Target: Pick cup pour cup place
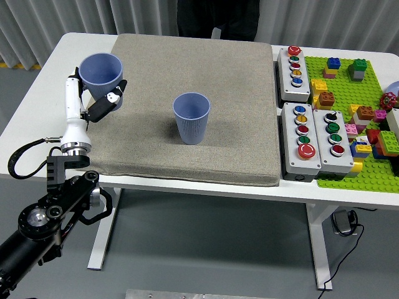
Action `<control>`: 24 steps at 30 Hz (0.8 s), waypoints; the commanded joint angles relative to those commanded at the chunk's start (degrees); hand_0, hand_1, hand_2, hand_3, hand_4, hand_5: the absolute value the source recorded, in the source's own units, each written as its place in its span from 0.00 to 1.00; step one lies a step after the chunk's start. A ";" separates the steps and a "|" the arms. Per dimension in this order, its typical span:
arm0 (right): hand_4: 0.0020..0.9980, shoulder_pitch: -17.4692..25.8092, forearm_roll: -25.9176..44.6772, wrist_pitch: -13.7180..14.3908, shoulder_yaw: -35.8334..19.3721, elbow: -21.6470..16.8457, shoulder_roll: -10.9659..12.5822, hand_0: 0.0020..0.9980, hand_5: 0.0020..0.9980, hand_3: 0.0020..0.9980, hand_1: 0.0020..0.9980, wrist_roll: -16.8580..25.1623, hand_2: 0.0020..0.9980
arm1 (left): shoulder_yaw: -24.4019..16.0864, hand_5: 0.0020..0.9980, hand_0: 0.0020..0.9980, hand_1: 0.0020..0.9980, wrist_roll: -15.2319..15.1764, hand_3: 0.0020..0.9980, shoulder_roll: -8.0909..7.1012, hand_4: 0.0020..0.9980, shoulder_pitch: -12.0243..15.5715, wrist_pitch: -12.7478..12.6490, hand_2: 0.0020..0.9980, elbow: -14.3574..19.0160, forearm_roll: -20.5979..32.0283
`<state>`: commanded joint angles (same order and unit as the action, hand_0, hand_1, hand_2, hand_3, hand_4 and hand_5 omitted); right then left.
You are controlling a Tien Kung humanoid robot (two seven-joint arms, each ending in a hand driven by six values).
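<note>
A blue ribbed cup (191, 118) stands upright in the middle of the grey mat (237, 93). My left hand (87, 99) is shut on a second blue cup (100, 71) and holds it upright at the mat's left edge, its mouth facing up. I cannot tell whether that cup rests on the mat or is just above it. The left arm (53, 212) comes in from the lower left. My right hand is out of view.
Three grey button boxes (293, 65) (301, 141) (335, 140) stand right of the mat. A green baseplate (349, 112) with several loose bricks lies at the far right. A person in dark clothes (218, 15) stands at the far side.
</note>
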<state>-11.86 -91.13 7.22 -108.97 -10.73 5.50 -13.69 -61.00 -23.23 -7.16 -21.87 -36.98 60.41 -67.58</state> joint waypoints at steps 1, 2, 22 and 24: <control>0.00 -0.03 0.07 0.01 0.04 0.00 0.00 0.70 0.25 0.59 0.63 0.00 0.60 | 0.21 0.16 0.59 0.58 -0.29 0.54 0.18 0.75 0.00 0.00 0.54 -0.44 0.31; 0.00 -0.11 0.08 0.02 0.04 0.00 -0.01 0.70 0.25 0.59 0.63 -0.01 0.60 | 0.72 0.16 0.59 0.58 -0.85 0.54 0.47 0.75 -0.07 0.00 0.54 -1.37 1.15; 0.00 -0.88 -0.24 0.08 -0.19 -0.02 -0.12 0.70 0.25 0.59 0.63 -0.05 0.59 | 6.46 0.16 0.60 0.59 -5.62 0.55 3.53 0.75 -2.47 0.00 0.54 -11.31 10.44; 0.00 -1.04 -0.43 0.04 -0.24 0.00 -0.12 0.70 0.25 0.59 0.63 -0.02 0.59 | 6.46 0.17 0.60 0.59 -5.75 0.55 3.65 0.75 -2.33 0.00 0.55 -11.62 10.54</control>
<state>-12.89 -91.57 7.26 -109.21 -10.74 5.38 -13.71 -54.55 -28.98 -3.51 -24.20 -36.98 48.79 -57.04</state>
